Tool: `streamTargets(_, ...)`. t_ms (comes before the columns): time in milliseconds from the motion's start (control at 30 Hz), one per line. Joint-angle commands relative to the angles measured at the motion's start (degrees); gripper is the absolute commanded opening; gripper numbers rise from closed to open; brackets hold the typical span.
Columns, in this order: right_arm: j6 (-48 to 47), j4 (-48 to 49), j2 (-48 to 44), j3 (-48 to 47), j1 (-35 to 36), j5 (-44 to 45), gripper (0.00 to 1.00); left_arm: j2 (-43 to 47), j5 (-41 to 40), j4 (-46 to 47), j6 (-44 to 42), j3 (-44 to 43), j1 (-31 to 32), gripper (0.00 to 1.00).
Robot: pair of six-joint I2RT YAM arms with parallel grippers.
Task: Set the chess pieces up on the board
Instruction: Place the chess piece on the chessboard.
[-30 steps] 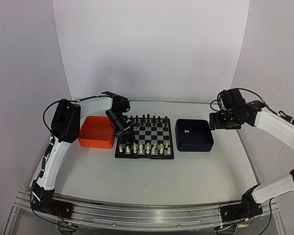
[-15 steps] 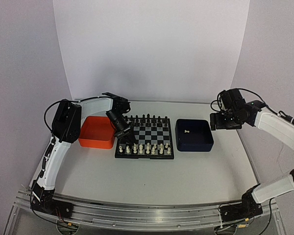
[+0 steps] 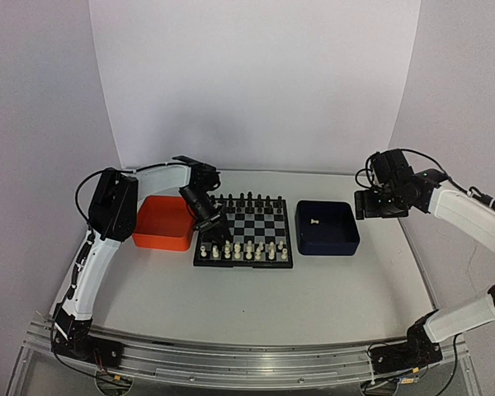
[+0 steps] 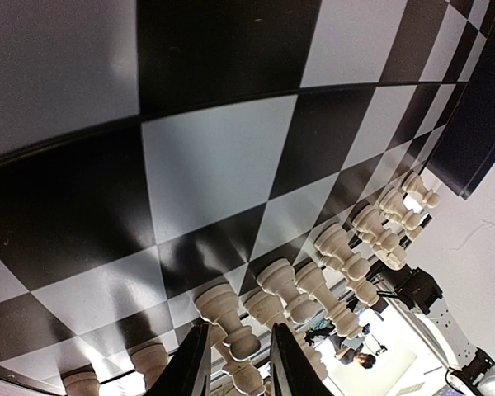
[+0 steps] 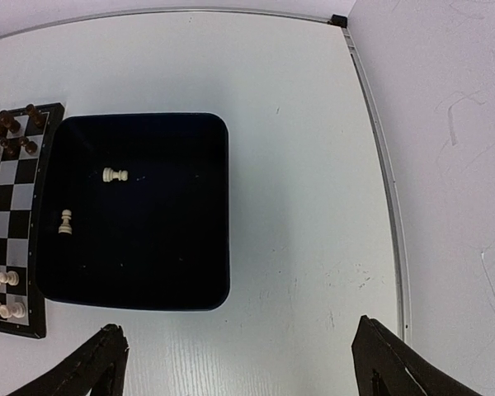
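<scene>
Parted slightly since the earlier frame: left end effector (image 4: 239,328) loosely astride a standing white piece (image 4: 231,318) on board (image 3: 260,224). Right end effector (image 5: 239,326) spread wide, empty, beside tray (image 5: 228,206) with two loose pieces (image 5: 114,175). Likely light, rigid, slick, tippy; pinch at waist.

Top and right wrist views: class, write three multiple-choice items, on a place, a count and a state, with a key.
1. In the top view, where is the dark blue tray relative to the board? A left B right C on it
2. How many cream-white pieces lie in that tray? A none B two C five
3. The right gripper is: A open B shut on a pawn C shut on the tray
Key: B, it sits right of the board; B, two show on its floor; A, its jaws stand wide apart, empty.
</scene>
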State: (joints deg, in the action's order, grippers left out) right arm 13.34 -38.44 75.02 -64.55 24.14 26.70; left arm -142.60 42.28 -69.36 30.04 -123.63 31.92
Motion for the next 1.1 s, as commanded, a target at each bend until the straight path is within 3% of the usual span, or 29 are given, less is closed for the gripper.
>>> streamTargets(0,-0.3,-0.3,-1.0,-0.3,0.1,1.0,0.92,-0.1,-0.4,0.2,-0.3,-2.8,0.0,0.27)
streamTargets(367,-0.1,-0.3,-1.2,-0.5,0.2,0.6,0.92,1.4,-2.2,-0.3,-0.3,-5.4,-0.2,0.30)
streamTargets(667,0.0,-0.3,-1.9,-0.5,0.1,0.7,0.92,5.7,-11.9,-4.4,-0.5,-7.3,-0.6,0.34)
streamTargets(900,-2.5,-0.3,-0.2,-2.9,0.1,-3.8,0.97,10.9,-18.7,-2.4,-2.1,-18.7,-0.7,0.55)
streamTargets(1067,-5.5,-0.1,3.2,-6.1,-0.4,-9.6,0.98,24.8,-25.4,14.2,-4.8,-9.2,-0.7,0.72)
